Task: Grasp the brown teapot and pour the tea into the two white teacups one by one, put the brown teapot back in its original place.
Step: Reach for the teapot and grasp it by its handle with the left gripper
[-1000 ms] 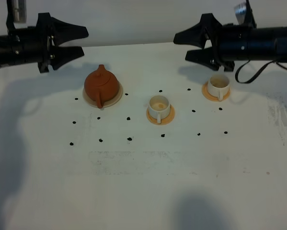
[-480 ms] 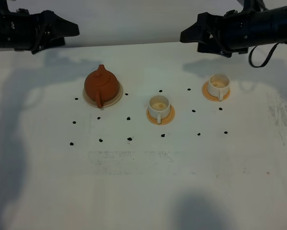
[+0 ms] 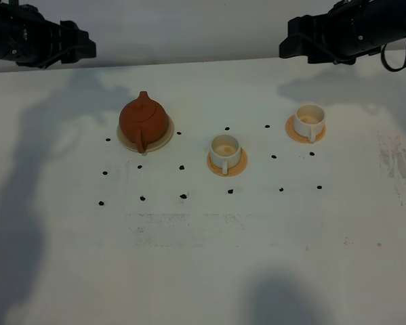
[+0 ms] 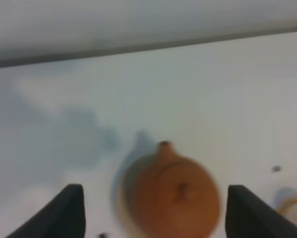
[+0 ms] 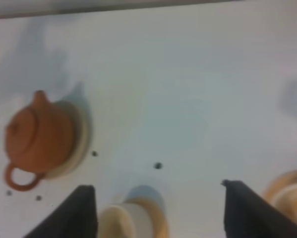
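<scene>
Exterior high view: the brown teapot [image 3: 143,118] sits upright on the cream saucer [image 3: 167,135] at the left of the white desk [image 3: 203,257]. Its lid is on, its spout points toward the far edge and its loop handle faces the near side. To its right, a little nearer the front, the nearer white teacup [image 3: 225,150] stands on an orange-tan coaster [image 3: 238,166]. Farther right and farther back, the farther white teacup [image 3: 309,120] stands on a second coaster [image 3: 291,134]. Both cups are upright with their handles toward the near side. Their insides look pale tan, and whether liquid lies in them is unclear. Small black dots [image 3: 183,196] are scattered on the desk around the three pieces.

Both arms hang high over the far edge of the desk, well apart from everything on it. In the left wrist view, the left end effector [image 4: 154,187] has its two dark fingers [image 4: 69,210] spread wide with nothing between them. The teapot lies blurred below, in line with the gap. In the right wrist view, the right end effector [image 5: 156,186] is likewise spread wide and holds nothing. Below it are the teapot on its saucer, the nearer teacup and the edge of the second coaster.
</scene>
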